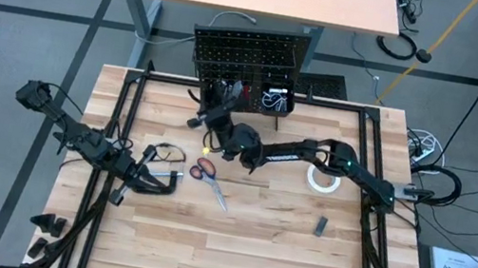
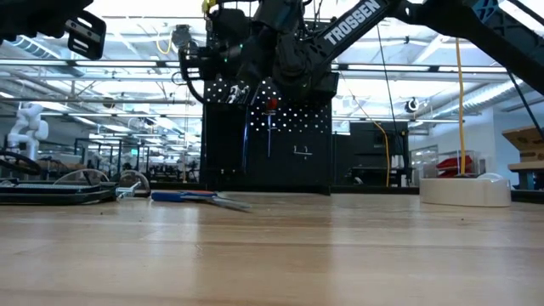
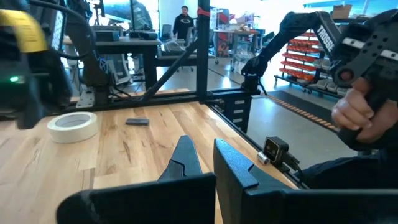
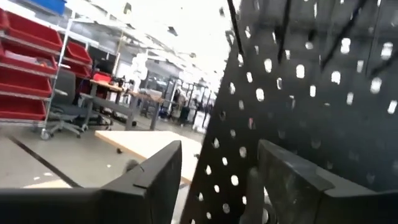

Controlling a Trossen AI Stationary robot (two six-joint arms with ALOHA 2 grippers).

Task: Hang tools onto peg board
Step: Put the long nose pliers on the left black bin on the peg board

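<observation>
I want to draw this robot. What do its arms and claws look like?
Both arms are black with chunky round joints. The right arm has white TROSSEN letters on it and a small green light. Each claw is two flat dark fingers: the left claw and the right claw. Black cables run along the arms.

Black perforated metal peg board (image 1: 249, 57) with a hole grid; red-handled scissors (image 1: 205, 171); white tape roll (image 1: 322, 179); pale striped wooden counter (image 1: 279, 246); possibly grey small block (image 1: 321, 226).
</observation>
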